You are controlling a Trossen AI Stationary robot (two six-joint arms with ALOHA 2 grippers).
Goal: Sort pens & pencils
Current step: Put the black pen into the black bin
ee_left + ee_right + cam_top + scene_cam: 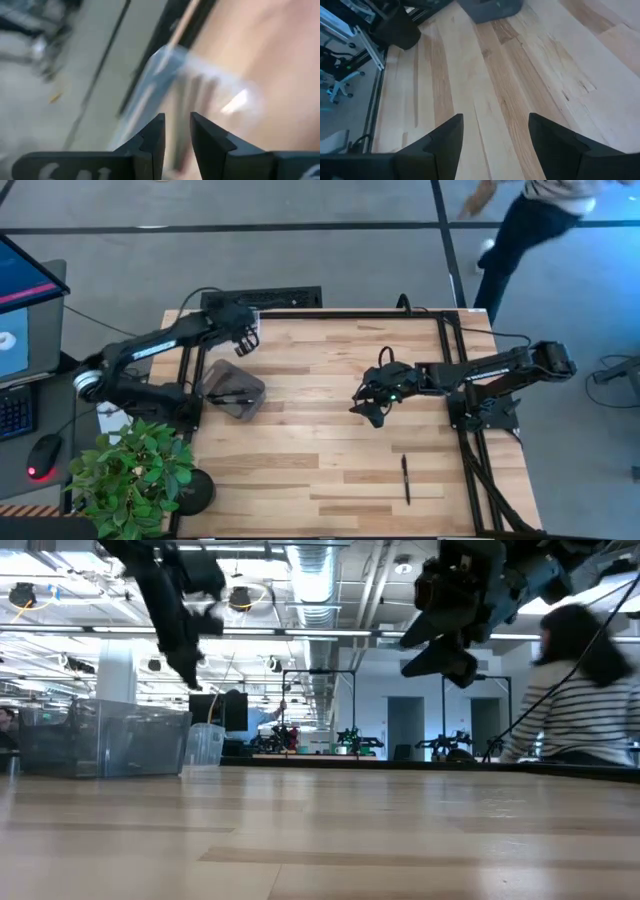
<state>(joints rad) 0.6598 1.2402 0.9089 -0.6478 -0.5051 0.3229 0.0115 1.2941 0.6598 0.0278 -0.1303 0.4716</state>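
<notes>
Two robot arms above a wooden desk (300, 380).
Left pincer (176, 131), slightly parted and holding nothing, hangs above a clear bin (232, 390) containing pens (232, 399). Right pincer (495, 135) hovers released mid-desk. One pen (406, 479) lies near the front edge.

- A clear bin (234, 390) sits on the bench (320, 430) at its left side, with dark sticks lying in it.
- One pen (406, 479) lies near the bench's front right.
- A potted plant (130, 475) stands at the front-left corner.
</notes>
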